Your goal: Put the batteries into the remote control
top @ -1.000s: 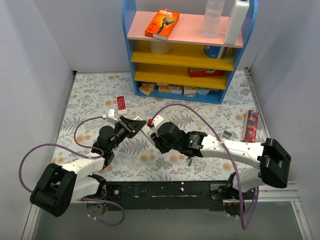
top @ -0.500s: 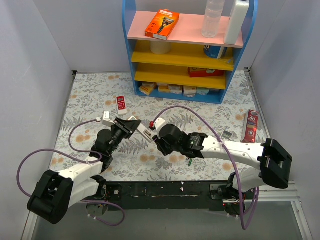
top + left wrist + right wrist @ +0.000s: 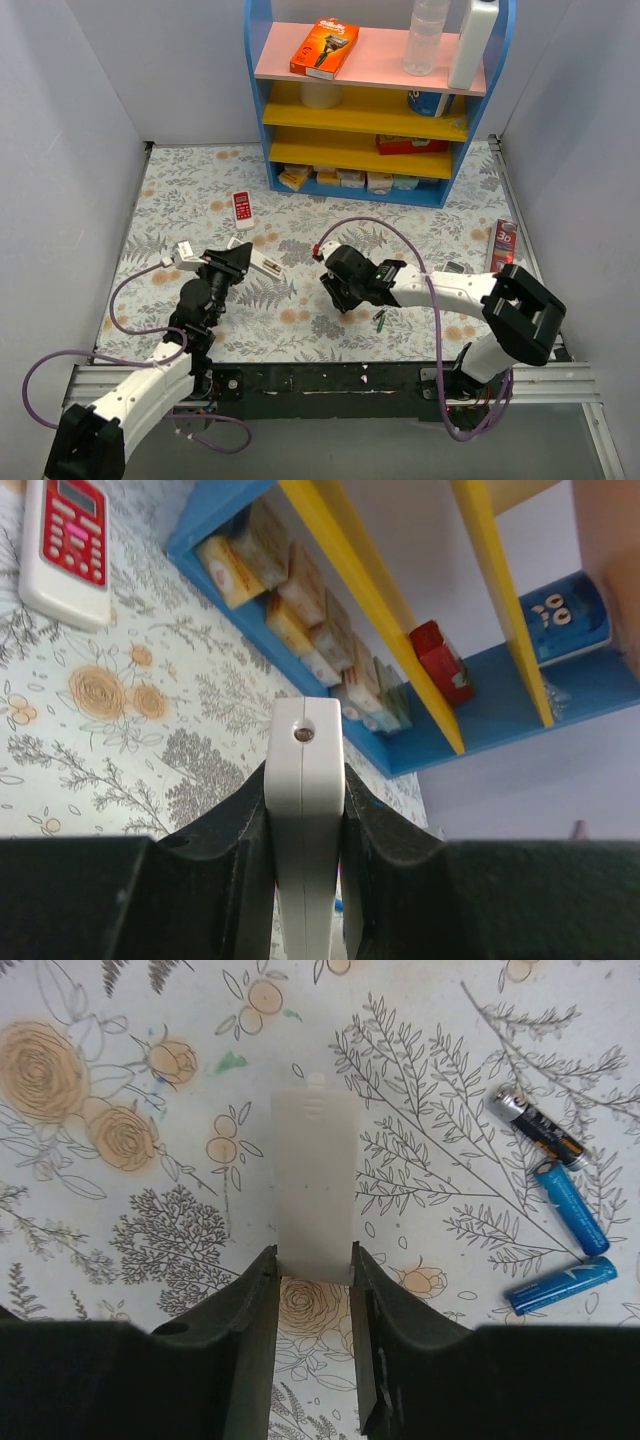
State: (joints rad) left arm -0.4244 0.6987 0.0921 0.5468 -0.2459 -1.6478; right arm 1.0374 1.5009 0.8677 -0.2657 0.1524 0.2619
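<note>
Lying closest to your side of the flower-printed worktop [image 3: 180, 190] are the batteries [image 3: 570, 1208]. They are small thin cylinders, two blue and one dark with a silver cap. They are resting loose and near one another, just to the right of your right jaws.

Those right jaws are pinching the near end of a flat white rectangular plastic cover [image 3: 315, 1175]. One finger is pressing against each long edge, and the rest of the cover is sticking out forward over the floral print.

A little farther out and to the left, your left jaws are clamping tight on the slim, long white remote control [image 3: 305, 760]. They are holding it edge-on, so its narrow end with a small round dark window is pointing to the left. The two pairs of jaws are standing apart from each other.

Beyond the left jaws, a shorter red-and-white remote [image 3: 241, 206] is lying flat on the worktop.

Farthest from you, the blue shelf unit with yellow and pink boards [image 3: 375, 110] is standing against the back wall. It is carrying small boxes, an orange carton and a clear bottle.
</note>
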